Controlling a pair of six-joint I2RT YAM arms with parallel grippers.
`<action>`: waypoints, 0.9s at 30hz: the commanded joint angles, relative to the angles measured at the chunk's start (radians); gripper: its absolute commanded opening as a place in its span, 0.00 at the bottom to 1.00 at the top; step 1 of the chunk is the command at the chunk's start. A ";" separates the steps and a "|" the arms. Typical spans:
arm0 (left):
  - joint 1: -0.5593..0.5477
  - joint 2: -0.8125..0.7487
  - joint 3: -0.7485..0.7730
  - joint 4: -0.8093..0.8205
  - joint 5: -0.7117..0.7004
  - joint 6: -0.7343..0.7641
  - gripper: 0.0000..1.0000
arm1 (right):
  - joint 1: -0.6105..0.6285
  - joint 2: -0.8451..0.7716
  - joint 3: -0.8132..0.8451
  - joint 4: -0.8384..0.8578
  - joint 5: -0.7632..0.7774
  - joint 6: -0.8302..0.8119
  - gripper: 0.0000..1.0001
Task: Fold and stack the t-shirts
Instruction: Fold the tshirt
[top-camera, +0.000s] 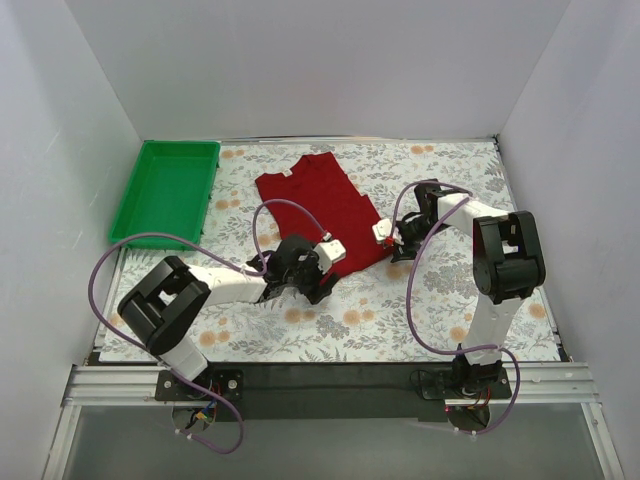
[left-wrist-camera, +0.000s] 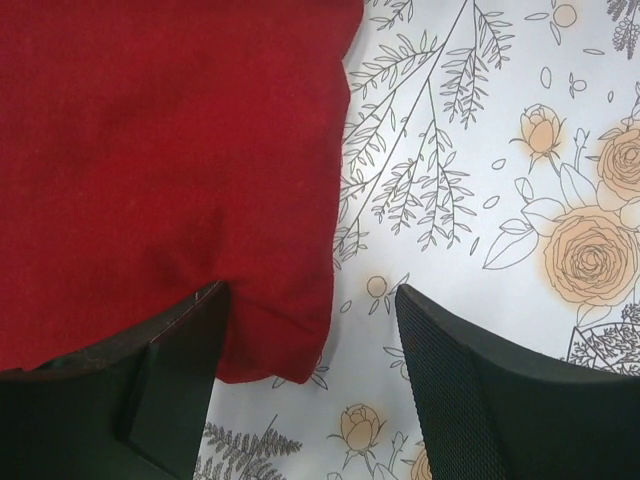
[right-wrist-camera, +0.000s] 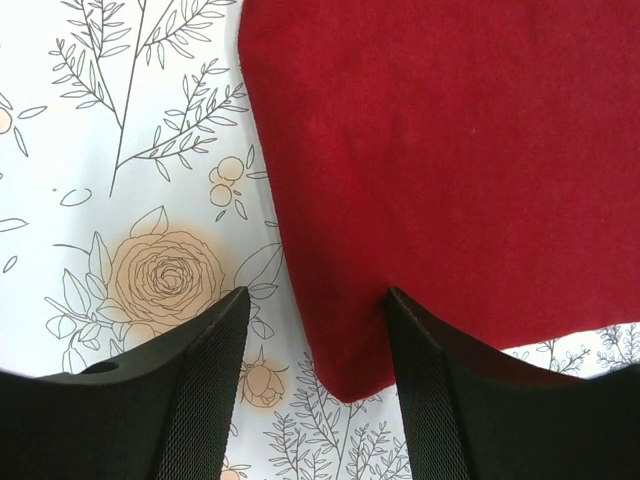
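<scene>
- a dark red t-shirt (top-camera: 318, 205) lies flat on the floral bench (top-camera: 420, 310), just right of the green tray (top-camera: 165, 195), collar level with the tray's far end, hem towards the arms.
- the left claw (left-wrist-camera: 310, 320) is released, its jaws apart astride the hem corner nearer the tray; one finger (left-wrist-camera: 170, 400) meets the cloth's edge, the other stands over bare bench.
- the right claw (right-wrist-camera: 318, 320) is likewise released, jaws either side of the hem corner farther from the tray, gripping nothing.
- likely trouble: each corner sits shallow between the jaws, so a pinch here may take only the tip, and the cloth could slide out on the lift.
- if one claw bites or rises ahead of the other, the hem would probably skew and the fold land crooked.
- both claws ride low; closing there might nip the bench cover along with the shirt.
- the left arm's purple cable (top-camera: 150, 236) arcs past the tray's near end and could catch its rim on a wide swing.
- room: patterned bench lies bare right of the tray's far end, beyond the collar; white walls (top-camera: 570, 150) close in behind the tray and opposite it, and the tray's rim looks the nearest hard edge.
</scene>
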 joint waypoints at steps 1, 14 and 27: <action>-0.009 0.026 0.039 -0.069 -0.029 -0.020 0.63 | 0.004 0.016 0.031 -0.007 0.014 0.027 0.53; -0.015 0.043 0.046 -0.134 -0.042 -0.048 0.59 | 0.004 0.045 0.038 0.017 0.039 0.081 0.46; -0.025 -0.003 0.030 -0.141 -0.131 -0.014 0.58 | 0.004 0.034 0.031 0.020 0.037 0.088 0.43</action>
